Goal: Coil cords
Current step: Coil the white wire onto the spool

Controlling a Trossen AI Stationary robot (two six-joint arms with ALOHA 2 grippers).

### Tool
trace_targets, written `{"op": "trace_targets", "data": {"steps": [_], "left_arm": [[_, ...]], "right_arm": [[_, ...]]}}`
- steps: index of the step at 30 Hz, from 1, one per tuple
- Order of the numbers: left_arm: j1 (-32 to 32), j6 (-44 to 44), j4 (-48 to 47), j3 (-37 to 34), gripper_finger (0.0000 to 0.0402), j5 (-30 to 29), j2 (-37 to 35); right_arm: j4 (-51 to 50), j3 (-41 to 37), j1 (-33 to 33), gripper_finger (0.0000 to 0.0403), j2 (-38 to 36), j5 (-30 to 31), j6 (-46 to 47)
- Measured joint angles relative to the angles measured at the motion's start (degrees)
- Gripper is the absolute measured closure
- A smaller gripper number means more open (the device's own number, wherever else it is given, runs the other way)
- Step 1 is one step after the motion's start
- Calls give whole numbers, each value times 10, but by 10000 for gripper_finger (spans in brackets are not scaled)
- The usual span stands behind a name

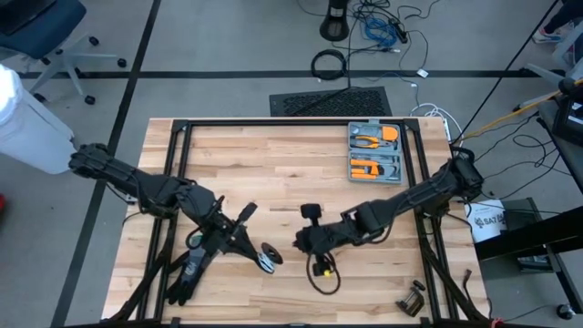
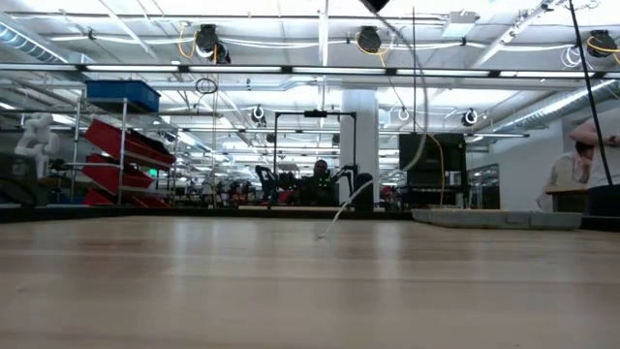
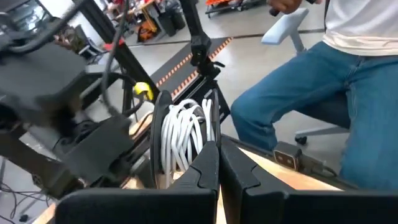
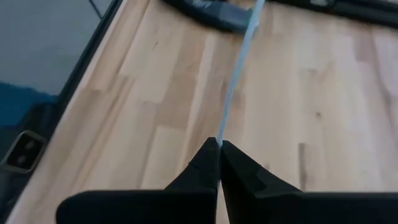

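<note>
A small round bundle of white cord wound in a dark ring (image 1: pixel 268 259) sits at my left gripper (image 1: pixel 258 253), near the table's front middle. It shows large in the left wrist view (image 3: pixel 185 134), just past the shut fingertips (image 3: pixel 217 155). A thin white strand (image 4: pixel 239 68) runs from the bundle side to my right gripper (image 1: pixel 299 242), whose fingers (image 4: pixel 219 146) are shut on it. In the low view the white strand (image 2: pixel 341 211) rises from the table top; neither gripper shows there. My left gripper is shut on the bundle's near lower edge (image 3: pixel 200 157), held at its fingertips. The bundle stands on edge beyond the fingers. The fingers themselves hide the exact place of contact. My right gripper pinches the single white strand (image 4: pixel 221 134) between its two fingertips. The strand runs on straight and taut over the table toward my left arm.
A loop of black cable with a yellow plug (image 1: pixel 321 271) hangs from my right gripper. A grey case of orange tools stands at the far right, and a black clamp (image 1: pixel 412 299) at the front right. A seated person's legs (image 3: pixel 323 93) are beyond the table.
</note>
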Motion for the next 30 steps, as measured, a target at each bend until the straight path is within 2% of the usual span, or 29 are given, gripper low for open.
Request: {"op": "trace_targets", "data": {"steps": [5, 18, 25, 30], "left_arm": [[0, -1, -13, 0, 401, -7, -7], [2, -50, -75, 0, 402, -126, -6], [2, -51, -85, 0, 401, -132, -6], [11, -66, -89, 0, 402, -132, -6]], "right_arm": [[-17, 0, 28, 403, 0, 4, 27], [-21, 0, 92, 403, 0, 18, 66], [-16, 0, 123, 403, -22, 22, 72], [-7, 0, 135, 403, -48, 50, 59]]}}
